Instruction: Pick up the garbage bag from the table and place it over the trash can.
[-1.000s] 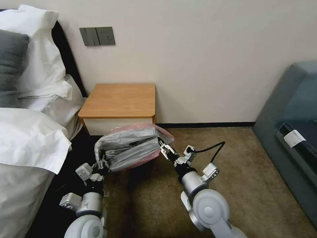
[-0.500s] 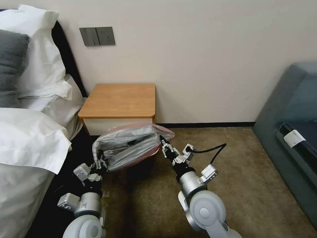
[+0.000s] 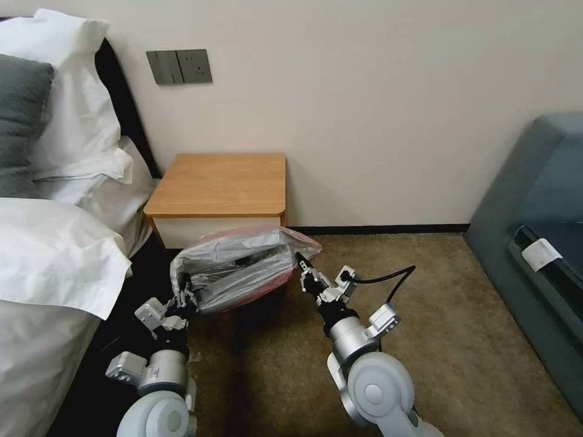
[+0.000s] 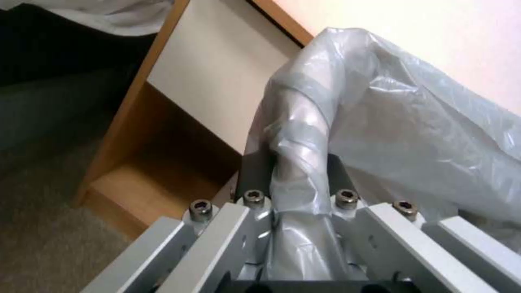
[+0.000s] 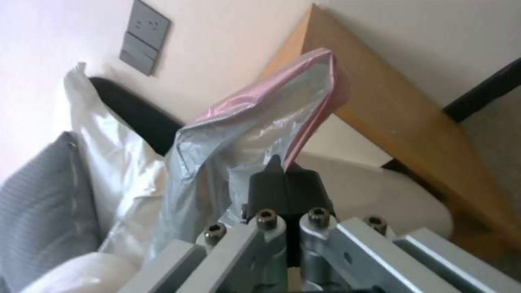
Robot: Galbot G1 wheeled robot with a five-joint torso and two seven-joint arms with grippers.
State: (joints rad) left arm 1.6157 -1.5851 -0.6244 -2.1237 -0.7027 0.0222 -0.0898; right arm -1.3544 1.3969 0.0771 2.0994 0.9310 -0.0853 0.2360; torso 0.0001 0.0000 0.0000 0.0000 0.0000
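- Garbage bag [image 3: 240, 267], thin crinkly translucent grey plastic with a pinkish-red edge, is held spread in the air just in front of the table [image 3: 221, 185], a small boxy nightstand with an orange-brown wood top and a white drawer front.
- Bag mouth is seen stretched between both grippers, below the table's front edge and above the brown carpet [image 3: 437, 328].
- Left gripper [image 3: 184, 298] is placed at the bag's end farther from the table's right corner, toward the white bedding [image 3: 54, 255]; in the left wrist view a twisted fold of the bag [image 4: 298, 162] is seen pinched between its dark fingers [image 4: 255, 171], clamped on plastic.
- Right gripper [image 3: 302, 265] is placed at the bag's other end, below the table's right front corner; in the right wrist view its black fingertips [image 5: 285, 185] are pressed together, the pink edge [image 5: 309, 122] rising from just behind them, though whether plastic is caught between them cannot be told.
- Trash can, a cream-beige plastic bin [image 5: 380, 195], is partly seen in the right wrist view, just below the table's edge and beside the bag.
- Grey wall switch plate [image 3: 179, 66] is noted on the wall above the table.
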